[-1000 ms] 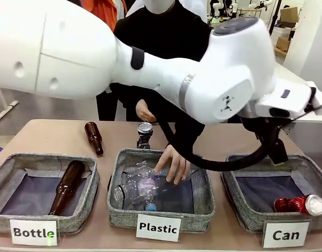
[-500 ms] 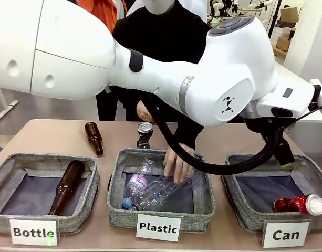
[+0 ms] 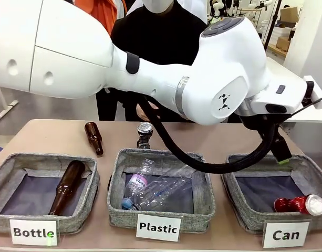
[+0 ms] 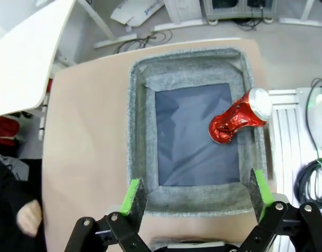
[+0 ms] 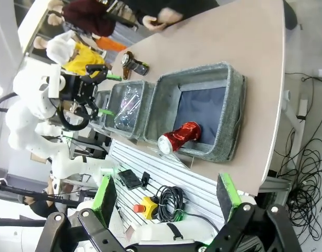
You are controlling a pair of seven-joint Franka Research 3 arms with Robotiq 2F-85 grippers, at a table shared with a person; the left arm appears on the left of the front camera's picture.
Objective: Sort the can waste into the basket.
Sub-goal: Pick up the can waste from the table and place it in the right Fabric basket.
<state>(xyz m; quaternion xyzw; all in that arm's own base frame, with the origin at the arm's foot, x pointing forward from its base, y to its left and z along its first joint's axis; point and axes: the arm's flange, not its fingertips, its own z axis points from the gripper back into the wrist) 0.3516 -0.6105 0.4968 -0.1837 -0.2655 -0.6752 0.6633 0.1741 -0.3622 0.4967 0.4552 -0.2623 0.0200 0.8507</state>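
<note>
– One red can (image 3: pixel 299 204) lies in the basket (image 3: pixel 245 220), lower right of frame; the black can (image 3: pixel 144 134) stands upper centre on the counter (image 3: pixel 45 134).
– Left end effector (image 4: pixel 196 193)?
– Released, empty, above the basket. Right end effector (image 5: pixel 166 191) is released too.
– Risk?
– Reaching back, its cable (image 3: pixel 203 165) could snag the Plastic basket (image 3: pixel 118 210); the black can perhaps tips.

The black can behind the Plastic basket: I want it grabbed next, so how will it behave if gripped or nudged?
The black can looks crushed and small, so probably light. It stands upright on the table, so a sideways nudge may tip it. Its crumpled sides would likely keep it from rolling far.
</note>
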